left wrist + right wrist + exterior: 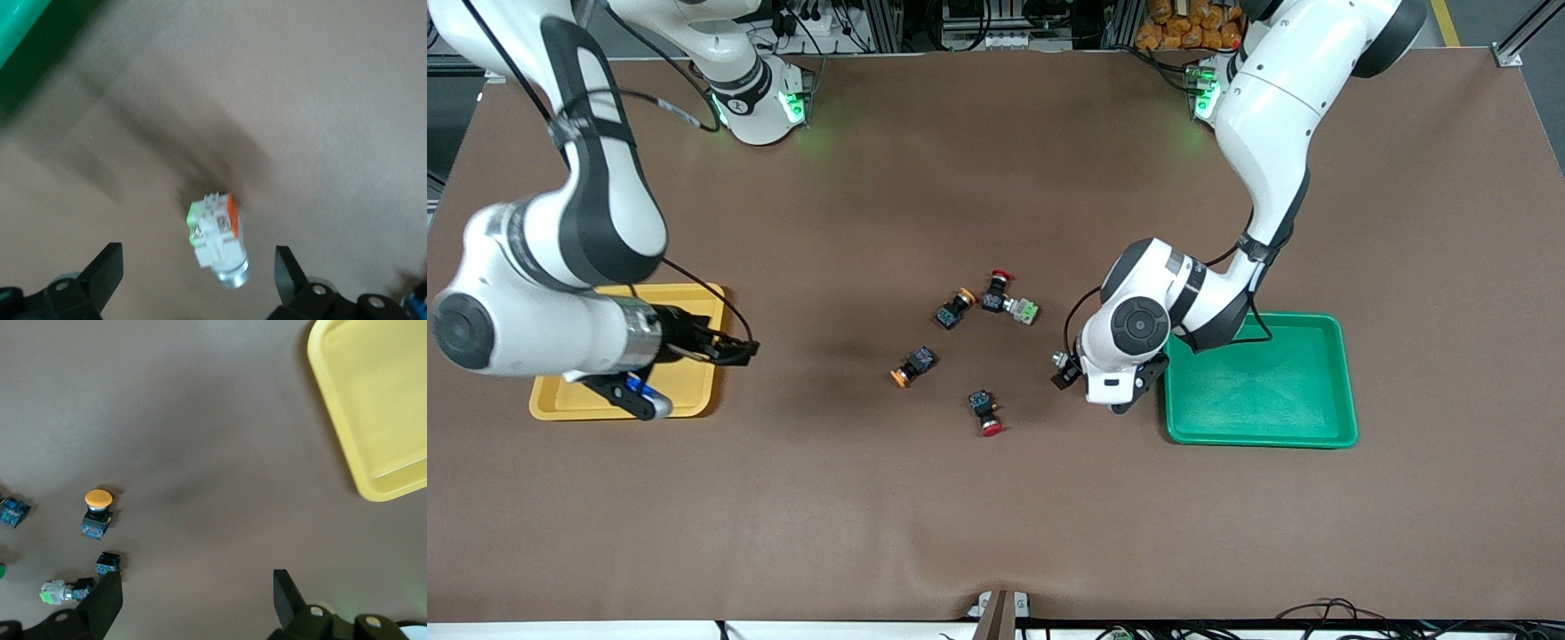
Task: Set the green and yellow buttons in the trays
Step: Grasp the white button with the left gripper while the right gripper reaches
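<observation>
Over the brown table (996, 516), the left gripper (197, 270) hangs with fingers spread around a green button (217, 239), beside the green tray (1263, 436). Above the yellow tray (685, 400), the right gripper (198, 595) gapes empty; yellow buttons (914, 366) lie mid-table.

You have six buttons on the table. Two are yellow-capped: one yellow button (959, 308) at eleven o'clock of the cluster and a second yellow button (914, 366) at eight. Two are green: one green button (1024, 310) at one o'clock and a second green button (217, 240) at three. Two are red-capped: one red button (996, 290) at twelve and a second red button (985, 414) at six. You have two trays: one yellow tray (694, 298) and one green tray (1263, 436).
</observation>
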### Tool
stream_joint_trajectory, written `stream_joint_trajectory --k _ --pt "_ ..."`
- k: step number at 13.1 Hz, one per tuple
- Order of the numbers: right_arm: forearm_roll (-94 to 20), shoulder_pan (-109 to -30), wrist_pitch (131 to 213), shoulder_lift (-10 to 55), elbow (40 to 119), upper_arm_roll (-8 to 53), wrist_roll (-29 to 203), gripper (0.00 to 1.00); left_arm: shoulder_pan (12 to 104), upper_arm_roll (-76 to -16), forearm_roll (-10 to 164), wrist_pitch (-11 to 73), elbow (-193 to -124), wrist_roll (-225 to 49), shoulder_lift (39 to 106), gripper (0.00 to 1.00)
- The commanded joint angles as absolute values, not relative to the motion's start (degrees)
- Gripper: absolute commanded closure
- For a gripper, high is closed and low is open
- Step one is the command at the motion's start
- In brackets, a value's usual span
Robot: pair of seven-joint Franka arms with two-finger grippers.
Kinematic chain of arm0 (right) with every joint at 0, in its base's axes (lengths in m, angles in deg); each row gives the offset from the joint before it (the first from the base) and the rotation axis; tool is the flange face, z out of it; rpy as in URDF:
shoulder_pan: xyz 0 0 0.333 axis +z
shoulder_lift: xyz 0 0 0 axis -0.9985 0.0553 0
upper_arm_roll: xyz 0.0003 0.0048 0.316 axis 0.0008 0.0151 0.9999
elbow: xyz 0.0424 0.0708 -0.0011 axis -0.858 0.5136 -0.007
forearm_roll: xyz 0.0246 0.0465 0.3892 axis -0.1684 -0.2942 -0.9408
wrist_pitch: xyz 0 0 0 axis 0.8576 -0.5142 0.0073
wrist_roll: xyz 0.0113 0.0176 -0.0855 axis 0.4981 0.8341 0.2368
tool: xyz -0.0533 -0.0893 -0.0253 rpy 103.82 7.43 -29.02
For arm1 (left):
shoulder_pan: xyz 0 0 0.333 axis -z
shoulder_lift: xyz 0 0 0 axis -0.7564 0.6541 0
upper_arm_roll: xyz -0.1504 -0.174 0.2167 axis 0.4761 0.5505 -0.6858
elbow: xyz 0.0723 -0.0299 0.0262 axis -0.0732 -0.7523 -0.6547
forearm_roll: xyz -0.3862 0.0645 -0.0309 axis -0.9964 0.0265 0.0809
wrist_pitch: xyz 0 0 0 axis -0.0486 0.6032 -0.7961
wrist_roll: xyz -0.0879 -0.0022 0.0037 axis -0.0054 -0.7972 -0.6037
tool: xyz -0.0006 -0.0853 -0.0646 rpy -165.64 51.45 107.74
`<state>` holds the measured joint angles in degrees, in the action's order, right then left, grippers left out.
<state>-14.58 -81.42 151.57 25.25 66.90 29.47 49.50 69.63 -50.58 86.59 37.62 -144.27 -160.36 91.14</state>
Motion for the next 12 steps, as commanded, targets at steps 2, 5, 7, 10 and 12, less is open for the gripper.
stream_joint_trajectory --k 2,5,7,10,12 --pt "-16.0 -78.1 155.9 29.0 65.9 29.8 41.0 0.0 70.2 -51.4 88.0 39.3 -142.8 -166.1 93.0 0.0" --pt "-16.0 -77.1 164.2 33.9 65.9 34.4 28.8 0.0 71.0 -51.4 88.5 39.8 -142.7 -170.3 93.4 0.0" --pt "-15.9 -75.7 168.9 36.5 66.6 36.3 25.9 0.0 71.4 -51.4 88.5 39.9 -142.7 -172.4 93.8 0.0" --pt "-15.8 -73.8 174.2 37.0 70.0 36.3 23.6 0.0 72.0 -51.9 89.2 39.9 -142.7 -174.1 93.9 0.0" --pt "-15.8 -73.6 176.9 37.0 71.5 36.3 23.1 0.0 72.3 -52.0 89.7 39.9 -142.7 -174.5 94.5 0.0"
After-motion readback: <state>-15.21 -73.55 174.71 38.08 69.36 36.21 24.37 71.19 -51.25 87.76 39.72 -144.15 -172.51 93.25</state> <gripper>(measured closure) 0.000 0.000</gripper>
